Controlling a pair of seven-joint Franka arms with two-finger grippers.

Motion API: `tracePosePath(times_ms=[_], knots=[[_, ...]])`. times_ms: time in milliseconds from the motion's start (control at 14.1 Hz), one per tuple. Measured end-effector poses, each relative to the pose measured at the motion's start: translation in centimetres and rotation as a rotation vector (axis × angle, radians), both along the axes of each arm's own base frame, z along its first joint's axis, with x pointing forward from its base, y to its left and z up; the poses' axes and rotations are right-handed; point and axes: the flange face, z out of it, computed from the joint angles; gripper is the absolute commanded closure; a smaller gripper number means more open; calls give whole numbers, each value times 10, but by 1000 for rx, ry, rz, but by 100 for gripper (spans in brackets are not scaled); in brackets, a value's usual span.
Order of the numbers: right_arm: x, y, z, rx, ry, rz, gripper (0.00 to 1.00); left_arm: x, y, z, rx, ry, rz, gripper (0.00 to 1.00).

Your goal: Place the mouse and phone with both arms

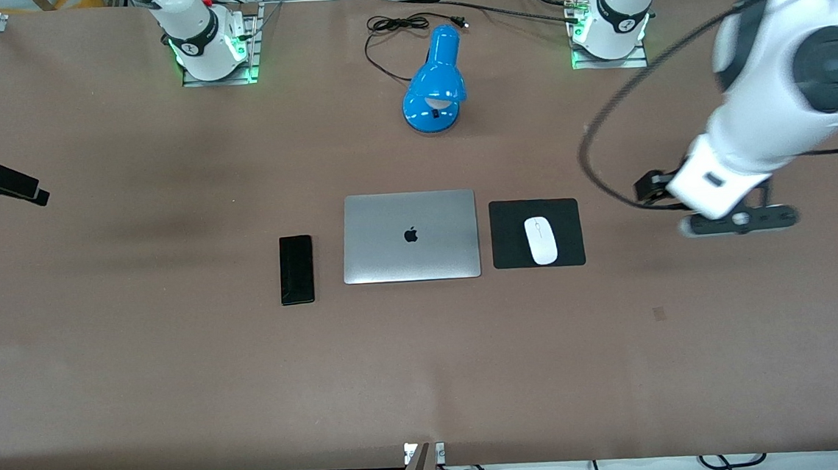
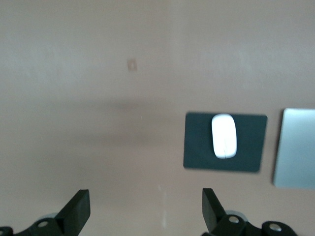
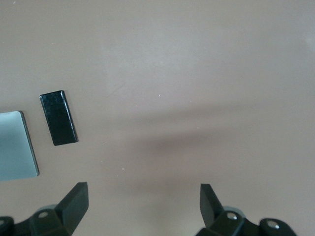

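The white mouse (image 1: 541,240) lies on a black mouse pad (image 1: 507,236) beside the closed silver laptop (image 1: 410,236), toward the left arm's end. The black phone (image 1: 297,269) lies flat on the table at the laptop's other edge, toward the right arm's end. My left gripper (image 1: 739,221) hangs in the air over bare table past the mouse pad, open and empty. In the left wrist view (image 2: 146,206) the mouse (image 2: 224,135) shows well ahead of its fingers. My right gripper (image 1: 17,188) is up near the table's end, open and empty (image 3: 144,201), with the phone (image 3: 58,118) apart from it.
A blue desk lamp (image 1: 434,79) with a black cord lies between the two arm bases, farther from the camera than the laptop. The laptop's edge shows in the left wrist view (image 2: 295,147) and in the right wrist view (image 3: 15,147). Brown table surface surrounds the items.
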Motion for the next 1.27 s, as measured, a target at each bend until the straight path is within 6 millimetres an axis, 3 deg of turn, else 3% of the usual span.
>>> tracePosePath(times_ms=[212, 354, 496, 637, 850, 1274], knots=[[3, 20, -1, -52, 0, 52, 0, 5, 67, 15, -89, 14, 37, 0], [6, 23, 0, -56, -5, 58, 0, 4, 90, 19, -117, 7, 61, 0], [8, 20, -2, -57, -2, 52, 0, -8, 90, 37, -103, -26, 64, 0], [10, 19, -3, -57, -1, 51, 0, -38, 83, 51, -101, -36, 29, 0], [10, 17, -3, -58, -2, 46, 0, -72, 96, 63, -114, -53, -99, 0], [10, 15, -2, -58, -4, 43, 0, -75, 99, 56, -59, -53, -100, 0]])
